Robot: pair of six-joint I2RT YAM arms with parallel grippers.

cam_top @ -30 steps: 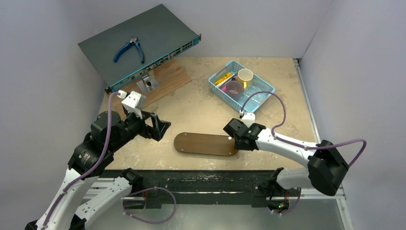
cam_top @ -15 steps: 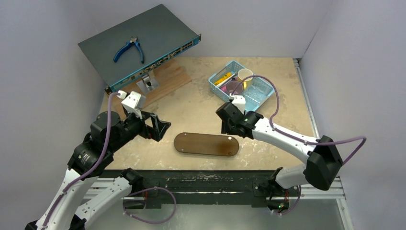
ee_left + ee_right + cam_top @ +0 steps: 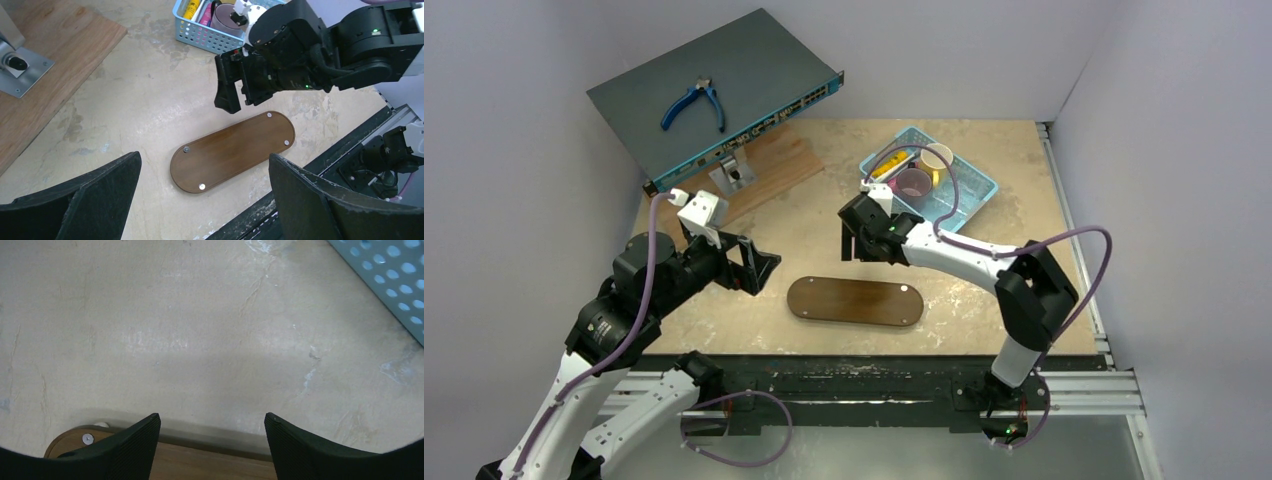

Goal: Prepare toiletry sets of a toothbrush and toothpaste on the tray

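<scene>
The tray (image 3: 854, 300) is a bare dark-brown oval board lying near the table's front edge; it also shows as the tray (image 3: 235, 150) and the tray (image 3: 210, 464). A yellow toothpaste tube (image 3: 887, 165) lies in the blue mesh basket (image 3: 969, 195). I cannot make out a toothbrush in any view. My right gripper (image 3: 856, 240) hovers just beyond the tray's far edge, open, with nothing between its fingers (image 3: 135, 445). My left gripper (image 3: 759, 268) hangs open to the left of the tray, holding nothing.
The basket also holds a purple cup (image 3: 913, 183) and a cream mug (image 3: 937, 158). At the back left a grey network switch (image 3: 744, 60) with blue pliers (image 3: 694, 103) leans on a wooden board (image 3: 774, 165) with a metal bracket (image 3: 734, 172).
My right gripper has left the tray's right end, swung left and away to beyond the tray's far edge, and opened wider. The left arm has not moved.
</scene>
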